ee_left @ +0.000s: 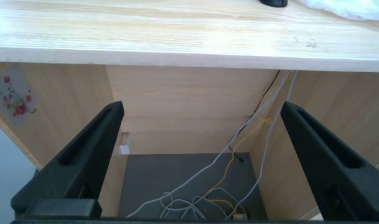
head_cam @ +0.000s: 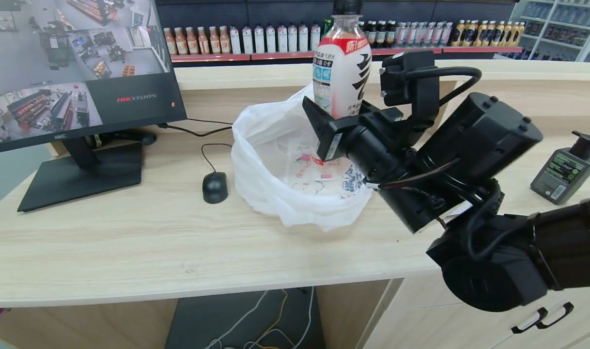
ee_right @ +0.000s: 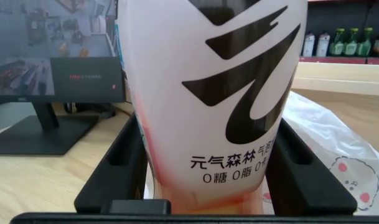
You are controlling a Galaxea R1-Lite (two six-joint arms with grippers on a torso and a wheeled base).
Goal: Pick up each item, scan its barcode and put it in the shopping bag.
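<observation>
Now right tool (head_cam: 348, 116) clamps bottle (head_cam: 342, 63), apparently over bag (head_cam: 261, 160).

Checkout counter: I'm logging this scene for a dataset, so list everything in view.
counter: one, light wood, across the view
shopping bag: one, white, open at the counter's middle
drink bottle: one, pinkish white with black cap, held upright above the shopping bag's rim
mouse: one, black, left of the shopping bag
monitor: one, black, counter's left end
pump bottle: one, dark grey, counter's right end
shelf bottles: many, orange, white and dark, shelves behind
cables: several, white and yellow, under the counter
right gripper: one, black, jaws shut on the drink bottle
left gripper: one, black, jaws open, below the counter's edge
</observation>
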